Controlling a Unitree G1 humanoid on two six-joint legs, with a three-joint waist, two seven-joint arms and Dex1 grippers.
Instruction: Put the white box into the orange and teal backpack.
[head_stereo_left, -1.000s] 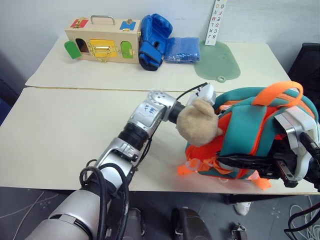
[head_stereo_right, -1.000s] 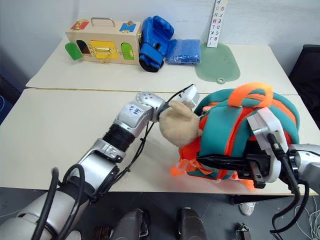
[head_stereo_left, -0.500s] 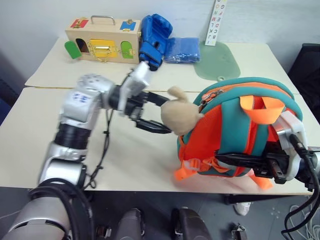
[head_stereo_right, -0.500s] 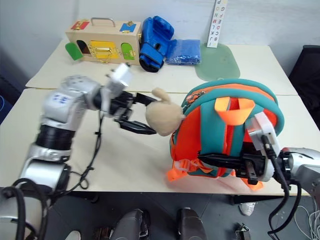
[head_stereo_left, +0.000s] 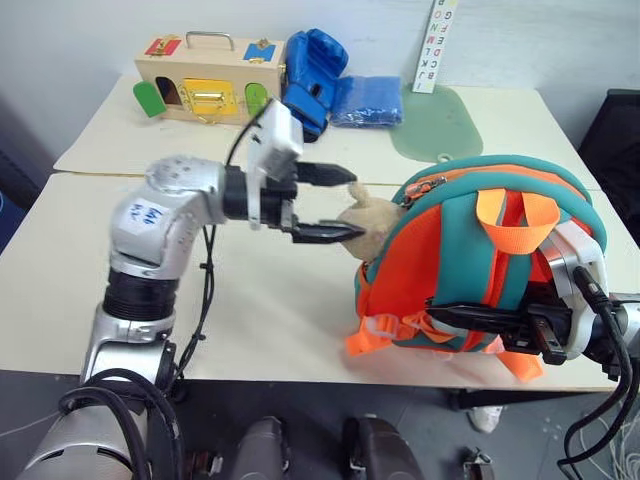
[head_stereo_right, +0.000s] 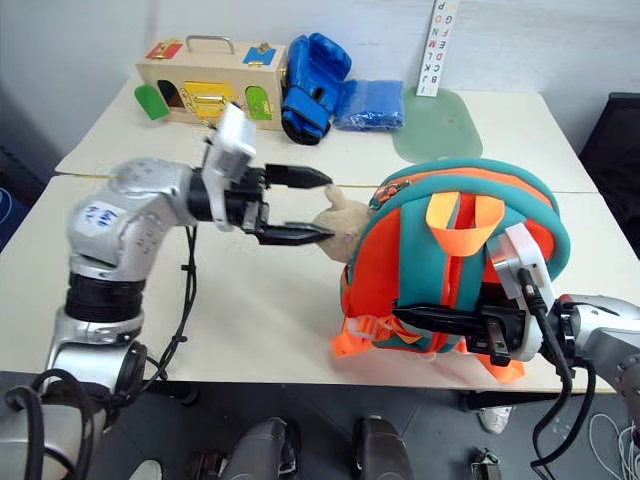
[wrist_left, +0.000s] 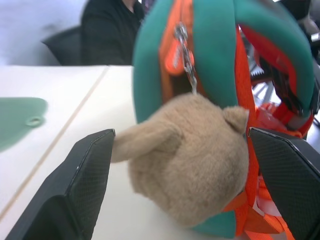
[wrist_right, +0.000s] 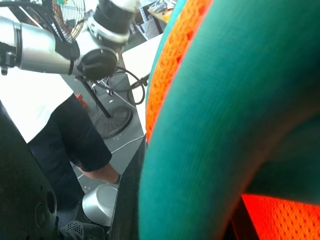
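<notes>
Backpack (head_stereo_left: 470, 260) stands upright near the front edge of the near table (head_stereo_left: 78, 285), its strap side facing the camera, orange mesh back and teal trim showing, the orange loop handle (head_stereo_left: 515, 215) hanging over the top. A tan teddy bear (head_stereo_left: 368, 225) hangs off its left side, just below a zipper pull (wrist_left: 186, 55) that the left wrist view shows dangling from the teal rim. The left gripper (head_stereo_left: 335, 205) hangs level just left of the bag, pointing toward the bear, with its two black fingers (wrist_left: 75, 185) spread wide; in the wrist view the bear sits between them, one ear close to one finger, though contact cannot be told. The right gripper (head_stereo_left: 475, 320) reaches in from the right across the lower front of the bag, its fingers pressed together on the bag's lower strap area, at the edge of the table. The right wrist view is close against teal fabric and orange mesh, with the left arm (wrist_right: 45, 45) behind it. White box cannot be seen in any view, so its place cannot be told. On the far table (head_stereo_left: 500, 120) stand a wooden latch box (head_stereo_left: 207, 87) with coloured doors, a blue boxing glove (head_stereo_left: 312, 75) just beside it, a folded blue cloth (head_stereo_left: 366, 100), a green mat (head_stereo_left: 435, 122), and a letter chart (head_stereo_left: 432, 45) leaning on the wall.
</notes>
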